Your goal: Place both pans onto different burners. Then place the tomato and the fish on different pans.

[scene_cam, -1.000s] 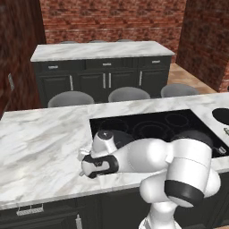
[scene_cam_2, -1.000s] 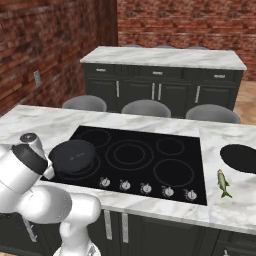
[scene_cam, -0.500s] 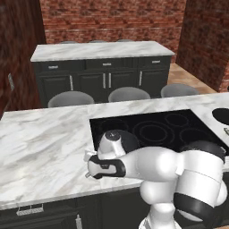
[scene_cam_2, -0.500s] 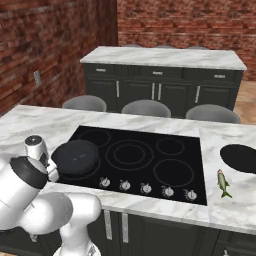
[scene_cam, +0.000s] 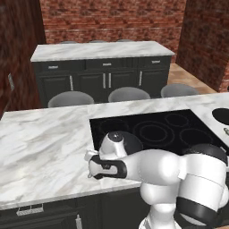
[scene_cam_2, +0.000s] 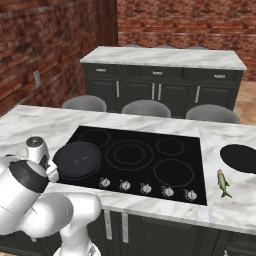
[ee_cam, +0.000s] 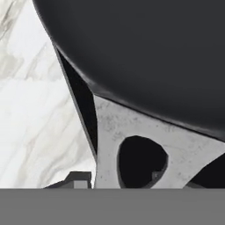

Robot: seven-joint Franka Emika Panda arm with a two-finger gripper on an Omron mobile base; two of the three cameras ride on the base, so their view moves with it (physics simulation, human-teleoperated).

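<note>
One pan (scene_cam_2: 77,159) sits on a ring at the cooktop's (scene_cam_2: 192,165) near left corner, the gripper (scene_cam_2: 50,171) at its handle, grip unclear, while the other pan (scene_cam_2: 242,158) and the fish (scene_cam_2: 223,183) wait on the worktop's right edge.

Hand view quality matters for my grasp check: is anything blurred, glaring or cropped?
Hand view: sharp, no glare, the pan is cropped by the frame, its silvery handle plain. Right base view: evenly lit; the cooktop shows no glare, no visible shadow under the fish.
</note>
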